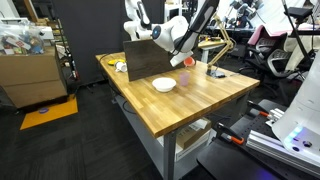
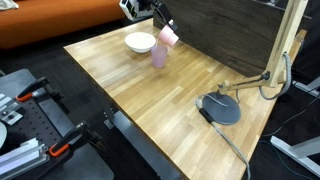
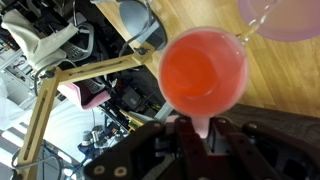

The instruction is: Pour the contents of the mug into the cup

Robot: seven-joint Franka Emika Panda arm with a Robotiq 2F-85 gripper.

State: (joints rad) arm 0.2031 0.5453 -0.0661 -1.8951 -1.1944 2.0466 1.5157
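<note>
The pink mug (image 3: 203,72) fills the wrist view, its opening facing the camera and its inside looking pink-orange. My gripper (image 3: 200,128) is shut on the mug's handle. In an exterior view the mug (image 2: 168,36) hangs tilted just above the pale lilac cup (image 2: 159,55), which stands upright on the wooden table (image 2: 170,100). The cup's rim (image 3: 285,20) shows at the top right of the wrist view, close to the mug's lip. From the far side, the gripper (image 1: 180,52) holds the mug (image 1: 187,60) over the table's back part. I cannot tell what is in the mug.
A white bowl (image 2: 140,42) sits close beside the cup, also seen as the white bowl (image 1: 164,84). A dark upright board (image 2: 240,30) stands behind them. A wooden desk lamp (image 2: 285,50) with a grey round base (image 2: 220,108) and a cable occupies one table corner.
</note>
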